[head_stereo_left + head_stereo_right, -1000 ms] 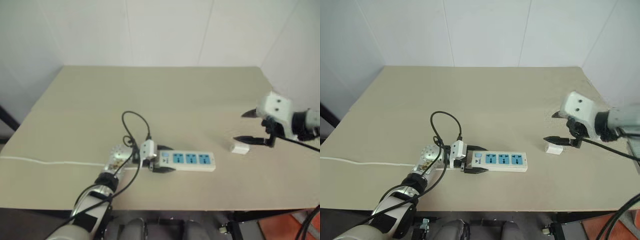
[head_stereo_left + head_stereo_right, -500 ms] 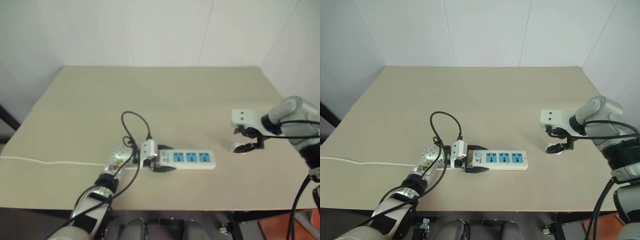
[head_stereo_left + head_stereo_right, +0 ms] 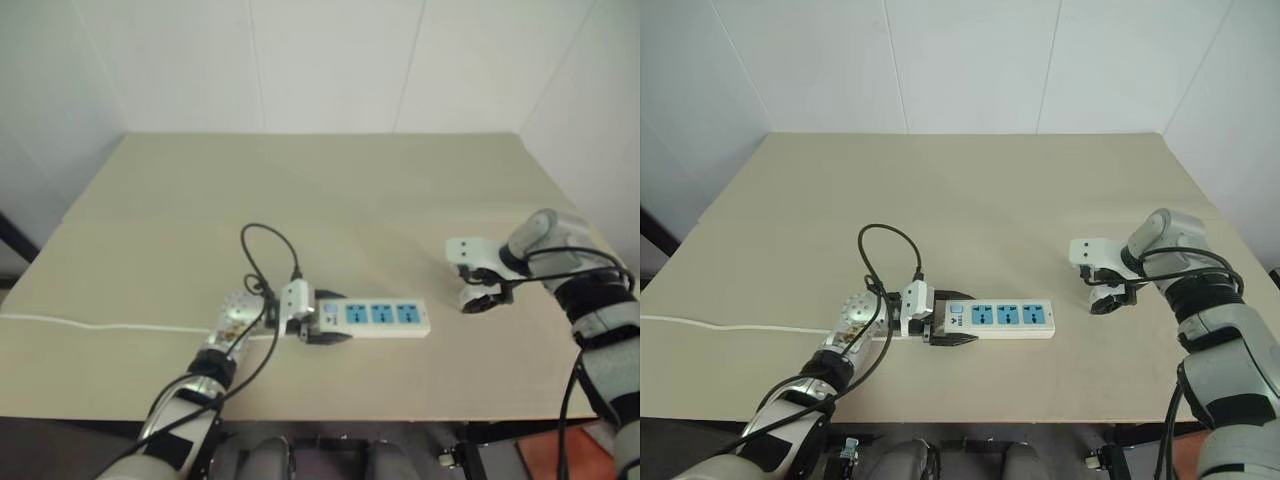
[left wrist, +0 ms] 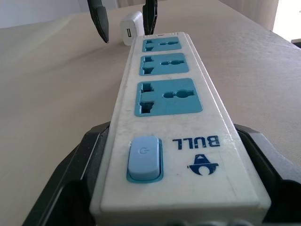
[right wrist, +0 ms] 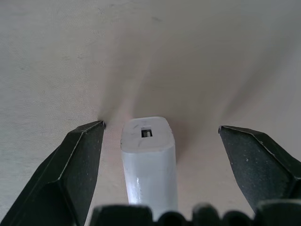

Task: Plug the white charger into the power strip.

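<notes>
White walls are closing in behind the beige desk, and you are working on the pickup of the white charger. It is lying flat on the desk, well to the right of the power strip, with its port end facing away from the wrist. Your right pincer is pointing steeply down over it, fingers spread wide, one on each side and neither touching yet. Notice that the charger is sitting closer to one finger than to the other; you are better off centring before you close, otherwise the near finger is likely to push the little block sideways and twist it.

Lower until the tips are almost grazing the desk, then squeeze across the flat sides. Judging by its smooth, glossy shell, a shallow pinch could let it slip. I cannot tell where the prongs are pointing, so think about the orientation you will need for insertion.

Your left pincer is cradling the switch end of the strip, fingers wide around its body, steadying it. Keep it there: the three blue sockets are facing up and unobstructed.
</notes>
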Robot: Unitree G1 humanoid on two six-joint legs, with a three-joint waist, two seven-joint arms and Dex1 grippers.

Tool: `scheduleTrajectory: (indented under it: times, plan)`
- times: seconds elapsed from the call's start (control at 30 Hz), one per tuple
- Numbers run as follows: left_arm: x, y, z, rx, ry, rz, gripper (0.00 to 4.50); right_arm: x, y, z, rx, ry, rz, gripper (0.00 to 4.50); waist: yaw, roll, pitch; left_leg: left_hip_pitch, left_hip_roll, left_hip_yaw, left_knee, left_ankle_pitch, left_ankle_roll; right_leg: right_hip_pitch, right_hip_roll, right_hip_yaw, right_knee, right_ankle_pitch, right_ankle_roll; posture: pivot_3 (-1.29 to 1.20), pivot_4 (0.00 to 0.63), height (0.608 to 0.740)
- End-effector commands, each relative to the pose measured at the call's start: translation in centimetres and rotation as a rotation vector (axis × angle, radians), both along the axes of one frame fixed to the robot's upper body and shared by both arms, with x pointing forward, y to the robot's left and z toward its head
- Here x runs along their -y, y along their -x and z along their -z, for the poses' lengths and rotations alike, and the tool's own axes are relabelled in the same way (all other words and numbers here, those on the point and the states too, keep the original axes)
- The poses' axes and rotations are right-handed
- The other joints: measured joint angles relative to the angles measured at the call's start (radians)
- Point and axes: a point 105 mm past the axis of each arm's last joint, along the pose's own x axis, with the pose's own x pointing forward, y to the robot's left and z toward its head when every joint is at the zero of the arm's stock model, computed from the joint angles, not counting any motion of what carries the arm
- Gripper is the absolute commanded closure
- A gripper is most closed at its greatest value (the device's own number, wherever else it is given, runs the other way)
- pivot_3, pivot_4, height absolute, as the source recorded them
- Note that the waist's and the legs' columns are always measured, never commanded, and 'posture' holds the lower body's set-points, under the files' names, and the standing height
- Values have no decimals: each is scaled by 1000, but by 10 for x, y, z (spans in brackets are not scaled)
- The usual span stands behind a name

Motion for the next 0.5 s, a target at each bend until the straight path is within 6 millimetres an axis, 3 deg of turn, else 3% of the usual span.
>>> scheduleTrajectory:
  times: [0.03, 0.3, 0.37, 0.5]
  plan:
    - [2, 12, 23, -69, -67, 27, 1132, 10, 1, 6, -10, 45, 5, 848, -1, 0, -1, 0, 0, 0, 0, 0, 0, 0, 0, 0, 0, 0, 0, 0, 150, 740]
    - [-1, 12, 24, -72, -80, 22, 1132, -1, 3, 7, -3, 17, -45, 3275, -6, -1, -3, 2, 0, 0, 0, 0, 0, 1, 0, 0, 0, 0, 0, 0, 150, 740]
    - [-1, 11, 24, -71, -84, 23, 1132, -12, -3, -3, 62, -23, -74, 3325, -8, -1, -3, 2, 0, 0, 0, 0, 0, 1, 0, 0, 0, 0, 0, 0, 150, 740]
    - [-2, 9, 23, -71, -96, 27, 1132, -74, -17, -62, 287, -431, -153, 3325, -19, 0, -4, 1, 0, 0, 0, 0, 0, 0, 0, 1, 1, 0, 0, 0, 150, 740]
